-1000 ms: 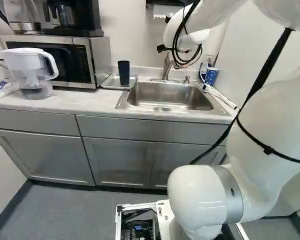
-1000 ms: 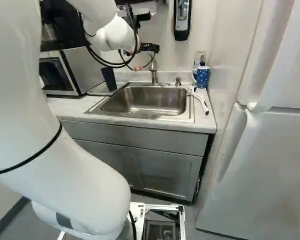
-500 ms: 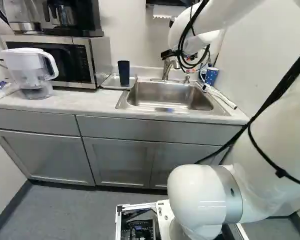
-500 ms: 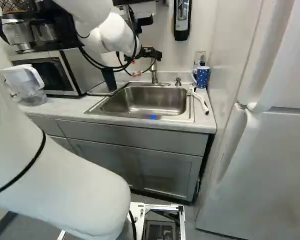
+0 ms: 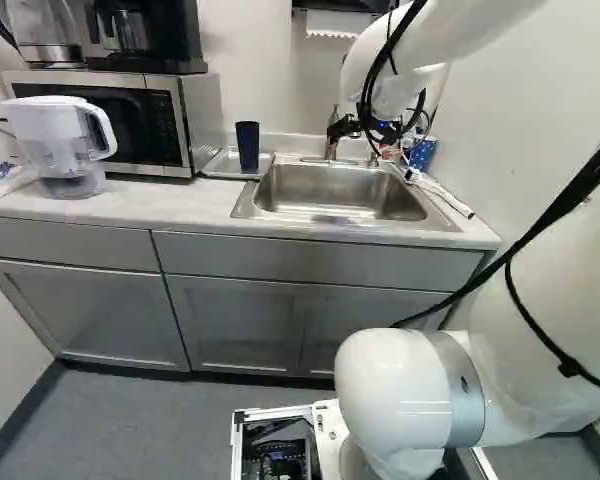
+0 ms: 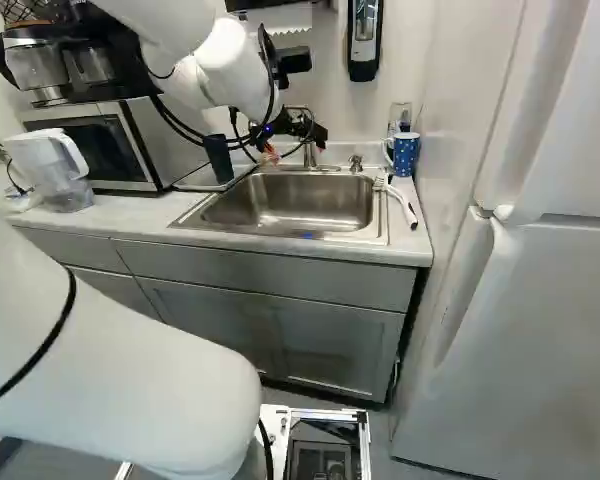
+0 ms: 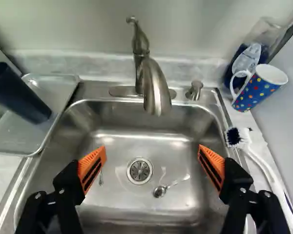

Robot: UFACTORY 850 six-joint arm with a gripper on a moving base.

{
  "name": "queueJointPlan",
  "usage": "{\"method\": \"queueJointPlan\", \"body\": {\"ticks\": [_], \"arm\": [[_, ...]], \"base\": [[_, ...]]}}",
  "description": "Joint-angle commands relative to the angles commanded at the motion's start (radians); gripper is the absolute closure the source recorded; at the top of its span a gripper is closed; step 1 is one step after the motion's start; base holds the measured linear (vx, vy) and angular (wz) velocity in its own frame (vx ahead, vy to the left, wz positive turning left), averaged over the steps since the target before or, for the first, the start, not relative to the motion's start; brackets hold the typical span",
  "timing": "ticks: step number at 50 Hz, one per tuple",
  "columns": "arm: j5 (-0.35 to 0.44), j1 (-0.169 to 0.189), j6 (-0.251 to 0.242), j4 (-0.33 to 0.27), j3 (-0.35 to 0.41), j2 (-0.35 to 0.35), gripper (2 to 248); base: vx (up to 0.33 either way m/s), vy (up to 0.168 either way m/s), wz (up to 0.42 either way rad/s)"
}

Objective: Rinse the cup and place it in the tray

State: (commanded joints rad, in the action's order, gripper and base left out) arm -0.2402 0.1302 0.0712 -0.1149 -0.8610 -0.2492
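A dark tumbler [image 5: 247,146] stands upright in the tray [image 7: 39,131], on the microwave side of the sink [image 6: 280,215]. The other cup, a blue polka-dot mug [image 7: 258,88], stands on the table [image 5: 130,205] across the sink, its handle toward the faucet [image 7: 155,87]. The tool [image 6: 295,148] is spread wide over the sink, with nothing between its orange pads [image 7: 93,165]. In the basin a spoon [image 7: 159,191] lies near the drain [image 7: 139,171]. A white-handled brush [image 7: 266,168] lies beside the sink near the mug. Farther along the table are a microwave [image 5: 185,115] and a water pitcher [image 5: 62,135].
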Motion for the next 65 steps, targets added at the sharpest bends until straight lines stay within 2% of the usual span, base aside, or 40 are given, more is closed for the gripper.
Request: {"method": "queueJointPlan", "body": {"ticks": [28, 65], "arm": [[-0.296, 0.000, 0.000, 0.000, 0.000, 0.000, 3], [-0.294, 0.000, 0.000, 0.000, 0.000, 0.000, 3]], "base": [[0.000, 0.000, 0.000], [0.000, 0.000, 0.000]]}}
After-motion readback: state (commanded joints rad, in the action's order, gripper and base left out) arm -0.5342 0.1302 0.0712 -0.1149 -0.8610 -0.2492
